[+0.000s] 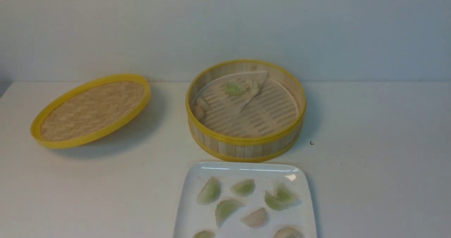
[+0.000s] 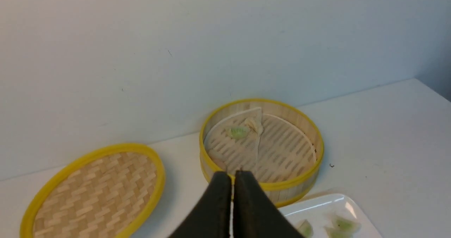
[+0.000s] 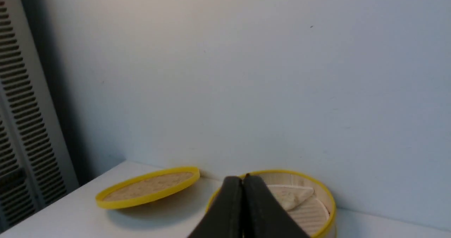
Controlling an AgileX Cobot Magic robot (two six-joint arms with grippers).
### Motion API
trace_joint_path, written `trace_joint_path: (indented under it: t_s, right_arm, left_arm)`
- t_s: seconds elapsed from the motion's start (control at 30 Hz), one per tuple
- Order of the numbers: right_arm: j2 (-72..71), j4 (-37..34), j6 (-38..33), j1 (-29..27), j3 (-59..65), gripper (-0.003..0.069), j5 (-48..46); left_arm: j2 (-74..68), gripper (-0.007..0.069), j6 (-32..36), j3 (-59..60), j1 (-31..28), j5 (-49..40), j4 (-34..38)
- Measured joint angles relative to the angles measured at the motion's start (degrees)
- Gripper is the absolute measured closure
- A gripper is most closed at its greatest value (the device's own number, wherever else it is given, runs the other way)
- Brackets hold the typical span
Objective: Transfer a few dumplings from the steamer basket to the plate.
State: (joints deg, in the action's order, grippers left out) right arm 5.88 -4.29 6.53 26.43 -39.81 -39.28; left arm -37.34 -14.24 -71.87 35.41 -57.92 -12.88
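Front view places the green dumpling (image 1: 235, 88) at 11 o'clock in the steamer basket (image 1: 246, 140); open your closed, empty left gripper (image 2: 232, 176) or right gripper (image 3: 243, 179) before descending.

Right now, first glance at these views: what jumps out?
The white plate at front centre, holding several pale green and pinkish dumplings. Just behind it stands the yellow-rimmed steamer basket, nearly empty, with one green dumpling showing inside. The woven lid lies tilted off to the left.
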Motion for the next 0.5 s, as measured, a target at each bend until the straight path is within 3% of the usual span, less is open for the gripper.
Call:
trace_joint_path:
  t_s: [0.23, 0.5]
  right_arm:
    - [-5.43, 2.18, 1.31, 0.00, 3.67, 0.0673, 7.34]
    - [-5.78, 1.27, 1.35, 0.00, 3.69, 0.0673, 8.55]
  left_arm:
    - [-3.64, 0.0631, 0.87, 0.00, 0.00, 0.06, 1.06]
    - [-6.97, 0.0631, 4.60, 0.11, 0.00, 0.23, 3.66]
